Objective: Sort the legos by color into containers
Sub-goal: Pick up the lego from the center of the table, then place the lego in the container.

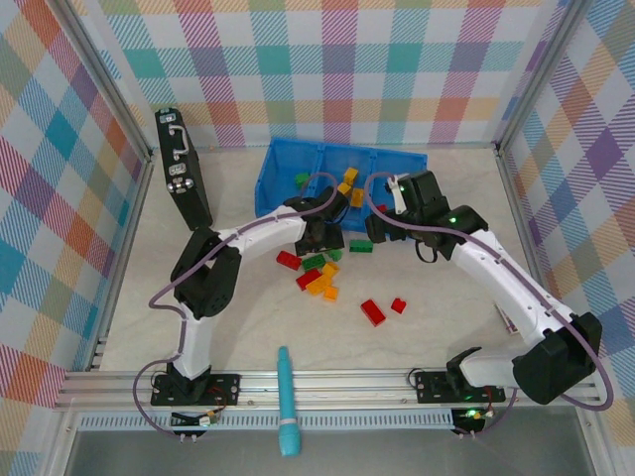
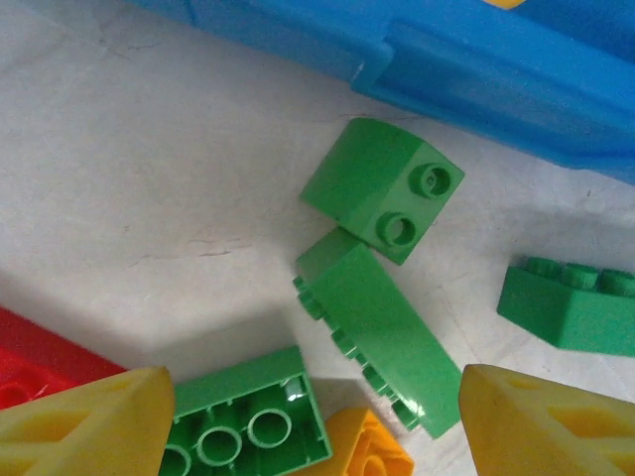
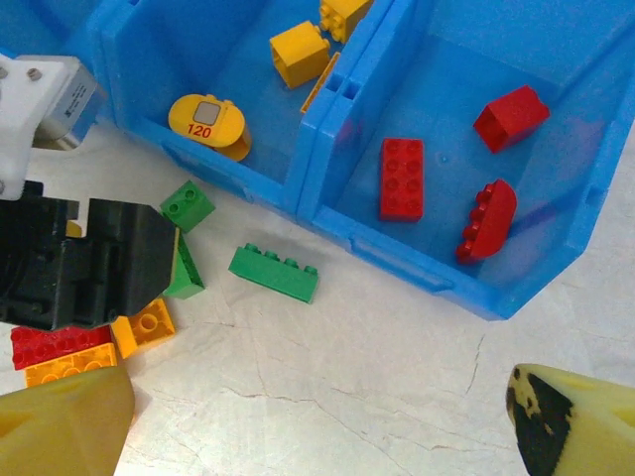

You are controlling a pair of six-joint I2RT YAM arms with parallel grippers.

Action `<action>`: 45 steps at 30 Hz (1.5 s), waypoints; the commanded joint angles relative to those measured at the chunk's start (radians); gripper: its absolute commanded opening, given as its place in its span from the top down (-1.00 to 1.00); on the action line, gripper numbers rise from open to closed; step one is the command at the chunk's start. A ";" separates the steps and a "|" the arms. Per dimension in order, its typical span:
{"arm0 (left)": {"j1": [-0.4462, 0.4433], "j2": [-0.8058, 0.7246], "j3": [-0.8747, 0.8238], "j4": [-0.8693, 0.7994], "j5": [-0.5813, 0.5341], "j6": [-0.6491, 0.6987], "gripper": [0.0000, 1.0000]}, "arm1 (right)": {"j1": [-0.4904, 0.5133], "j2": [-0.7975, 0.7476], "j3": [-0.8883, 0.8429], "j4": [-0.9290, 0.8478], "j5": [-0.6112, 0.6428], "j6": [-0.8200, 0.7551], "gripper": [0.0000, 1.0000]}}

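Both grippers stand wide open and hold nothing. The left gripper (image 2: 317, 436) hangs low just outside the near wall of the blue tray (image 2: 496, 69). Its yellow fingertips (image 2: 79, 426) straddle a huddle of legos on the counter (image 2: 149, 178): an upturned green brick (image 2: 248, 426), an orange brick (image 2: 367, 456) and a long green brick (image 2: 382, 342) lying on its side. A sloped green brick (image 2: 382, 188) sits just beside the long one, between it and the tray wall, with bare counter to its left.

The right gripper (image 3: 317, 436) hangs over open counter on the near side of the tray, with nothing between its fingertips (image 3: 60, 426). A long green brick (image 3: 274, 273) lies just outside the tray's near wall, apart from it.

Of the containers (image 3: 335, 119), the middle one holds yellow pieces (image 3: 298, 52), the right one three red bricks (image 3: 402, 177) and the left one a green piece (image 1: 301, 179).

Farther from the tray, two loose red bricks (image 1: 373, 312) lie well clear of the rest. A black case (image 1: 184, 169) stands left of the tray.
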 commanded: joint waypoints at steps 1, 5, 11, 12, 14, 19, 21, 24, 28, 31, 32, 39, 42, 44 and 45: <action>-0.007 0.023 0.035 0.032 0.028 -0.027 -0.49 | -0.004 -0.010 -0.008 0.025 -0.016 0.015 -0.93; -0.012 0.063 0.058 0.038 0.043 -0.031 -0.46 | -0.004 0.008 -0.009 0.031 -0.025 0.009 -0.93; -0.014 0.117 0.085 0.043 0.060 -0.024 -0.35 | -0.004 0.022 -0.004 0.039 -0.036 0.005 -0.93; -0.015 0.124 0.088 0.043 0.064 -0.022 -0.31 | -0.004 0.024 -0.004 0.037 -0.036 0.004 -0.93; -0.014 0.137 0.092 0.040 0.073 -0.019 -0.22 | -0.004 0.027 -0.003 0.038 -0.034 0.005 -0.93; -0.015 0.154 0.099 0.001 0.072 0.006 0.08 | -0.004 0.037 -0.006 0.042 -0.029 0.001 -0.93; -0.015 0.157 0.099 -0.017 0.073 0.017 0.21 | -0.004 0.043 -0.003 0.042 -0.028 0.001 -0.93; -0.015 0.151 0.096 -0.052 0.073 0.038 0.40 | -0.005 0.051 0.001 0.041 -0.026 -0.001 -0.92; -0.012 0.121 0.090 -0.117 0.058 0.091 0.68 | -0.004 0.055 -0.005 0.037 -0.018 -0.003 -0.92; -0.006 0.062 0.081 -0.140 0.038 0.142 0.77 | -0.005 0.058 -0.017 0.041 -0.029 -0.011 -0.94; -0.002 0.038 0.080 -0.143 0.029 0.160 0.78 | -0.005 0.058 -0.024 0.048 -0.033 -0.009 -0.94; 0.034 -0.116 0.192 -0.216 -0.116 0.320 0.78 | -0.008 0.100 -0.032 0.087 -0.056 0.003 -0.88; 0.078 -0.139 0.232 -0.201 -0.138 0.387 0.78 | -0.008 0.112 -0.027 0.095 -0.066 0.003 -0.89; 0.110 -0.144 0.238 -0.166 -0.151 0.431 0.78 | -0.008 0.123 -0.013 0.087 -0.076 -0.002 -0.88; 0.127 -0.145 0.236 -0.135 -0.155 0.458 0.78 | -0.008 0.126 -0.008 0.084 -0.080 0.001 -0.88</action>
